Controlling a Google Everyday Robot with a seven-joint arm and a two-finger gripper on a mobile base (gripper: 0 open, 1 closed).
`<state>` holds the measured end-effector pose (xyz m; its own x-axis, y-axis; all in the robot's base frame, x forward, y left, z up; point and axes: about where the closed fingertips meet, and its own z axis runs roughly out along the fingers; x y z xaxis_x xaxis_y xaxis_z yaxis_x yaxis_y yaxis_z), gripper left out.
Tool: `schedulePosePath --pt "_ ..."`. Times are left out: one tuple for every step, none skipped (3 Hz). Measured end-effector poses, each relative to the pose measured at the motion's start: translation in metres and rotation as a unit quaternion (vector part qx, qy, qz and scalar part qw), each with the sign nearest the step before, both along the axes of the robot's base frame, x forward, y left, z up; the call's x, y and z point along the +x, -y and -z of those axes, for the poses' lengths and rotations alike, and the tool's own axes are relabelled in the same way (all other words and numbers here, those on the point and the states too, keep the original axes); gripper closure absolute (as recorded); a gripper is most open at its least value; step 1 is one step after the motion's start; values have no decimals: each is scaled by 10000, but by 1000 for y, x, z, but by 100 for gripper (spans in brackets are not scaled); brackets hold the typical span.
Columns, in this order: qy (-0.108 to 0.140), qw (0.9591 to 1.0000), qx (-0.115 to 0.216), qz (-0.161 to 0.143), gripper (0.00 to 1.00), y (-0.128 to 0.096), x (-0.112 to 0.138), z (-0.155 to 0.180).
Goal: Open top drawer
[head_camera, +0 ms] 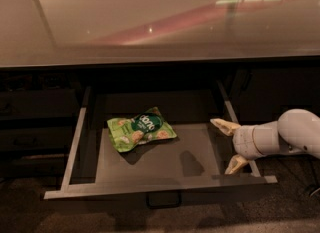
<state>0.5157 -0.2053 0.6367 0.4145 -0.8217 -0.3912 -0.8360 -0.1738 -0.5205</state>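
**Top Drawer Extended; Gripper at Right Wall**

1. Drawer position. The top drawer (159, 166) stands extended from the cabinet, directly below the front edge of the glossy countertop (150, 22). Its grey box is exposed from above, with both side walls and the floor visible. The front panel lies along the lower part of the view, and 1 small dark bail handle (163, 200) hangs at the centre of that panel.

2. Drawer contents. 1 green snack bag (141, 131) lies flat on the drawer floor. It sits left of centre, nearer the back edge than the front edge, and clear of both side walls. A dark shadow (189, 163) falls on the bare floor to the right of the bag.

3. Gripper position. The gripper (230, 145) is at the drawer's right wall, near the front right corner. The white arm (295, 137) enters from the right edge of the view.

4. Gripper state. The 2 tan fingers (225, 126) are spread well apart and hold nothing. 1 finger points left, over the drawer's inside; the other points toward the front right corner. Contact with the wall cannot be confirmed.
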Motion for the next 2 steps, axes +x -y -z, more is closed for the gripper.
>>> schedulePosePath --pt "241 9997 39 82 0 -2 7 -41" --pt "495 9986 -57 158 0 -2 8 -71"
